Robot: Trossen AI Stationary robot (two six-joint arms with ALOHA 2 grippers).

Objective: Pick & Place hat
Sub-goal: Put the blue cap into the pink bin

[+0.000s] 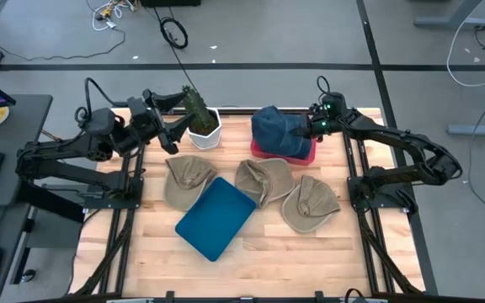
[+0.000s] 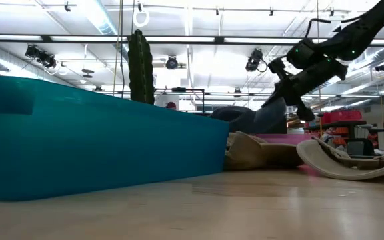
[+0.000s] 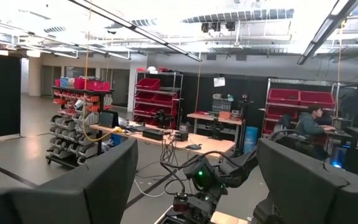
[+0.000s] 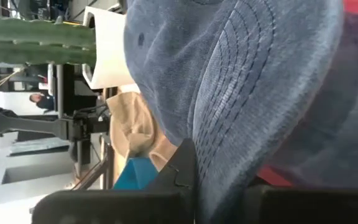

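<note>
1. Nearest the low camera, the teal bin (image 2: 105,137) fills the foreground of the table (image 2: 259,207); from above, bin (image 1: 215,217) lies tilted at the table's centre front.
2. Three tan hats lie around it: the left tan hat (image 1: 185,178) touches the bin's upper-left edge, the middle tan hat (image 1: 263,179) sits just beside its right corner, and the right tan hat (image 1: 310,204) lies near the right edge.
3. Blue hat (image 1: 278,133) is held over the red tray (image 1: 308,156) at the table's back, right of centre.
4. Right gripper (image 1: 311,128) is at the blue hat's right side, jaws closed on the brim. In the right wrist view the stitched brim of the blue hat (image 4: 241,81) runs down between the dark fingers (image 4: 185,168), with the red tray (image 4: 278,176) showing beneath.
5. From table height, the right gripper (image 2: 299,100) reaches down from the upper right onto the blue hat (image 2: 249,120).
6. Left gripper (image 1: 178,133) hovers at the back left, just beside the white pot (image 1: 205,130) holding the cactus (image 1: 195,105). Its jaws stand wide open and hold nothing; its fingers (image 3: 86,186) frame the room beyond.
7. A seated person (image 3: 309,121) shows at a desk in the background of the left wrist view.
</note>
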